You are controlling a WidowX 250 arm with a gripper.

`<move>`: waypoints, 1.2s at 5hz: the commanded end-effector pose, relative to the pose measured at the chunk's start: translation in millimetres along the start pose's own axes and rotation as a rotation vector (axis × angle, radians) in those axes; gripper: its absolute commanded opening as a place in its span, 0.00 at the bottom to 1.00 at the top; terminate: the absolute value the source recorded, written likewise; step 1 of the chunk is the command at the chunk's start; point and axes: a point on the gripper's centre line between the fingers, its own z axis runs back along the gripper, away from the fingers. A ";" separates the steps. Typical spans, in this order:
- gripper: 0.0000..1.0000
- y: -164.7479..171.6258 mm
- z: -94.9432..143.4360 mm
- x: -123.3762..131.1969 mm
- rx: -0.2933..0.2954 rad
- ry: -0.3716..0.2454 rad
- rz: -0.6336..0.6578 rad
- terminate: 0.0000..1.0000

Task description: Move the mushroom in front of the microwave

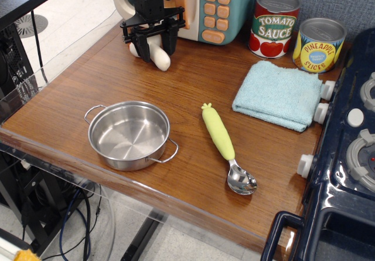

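The mushroom (160,58) lies on the wooden table just in front of the microwave (218,9). Its cream stem points toward me and its brown cap is hidden under the gripper. My gripper (151,45) hangs directly over it with its black fingers spread to either side of the mushroom, open. The microwave stands at the back of the table, with its teal panel and orange buttons showing; my arm covers much of its door.
A steel pot (129,133) sits at the front left. A yellow-green-handled spoon (220,135) lies mid-table. A blue cloth (278,94), a tomato sauce can (274,24) and a pineapple can (318,44) are at the back right. A dark blue toy stove (351,155) borders the right edge.
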 end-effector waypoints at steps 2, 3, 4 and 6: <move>1.00 5.4 66.9 -7.9 -0.020 -0.124 -0.001 0.00; 1.00 8.8 103.5 -17.5 -0.042 -0.191 0.016 0.00; 1.00 15.8 127.2 -32.5 -0.100 -0.224 0.034 0.00; 1.00 15.8 127.2 -32.5 -0.100 -0.224 0.034 0.00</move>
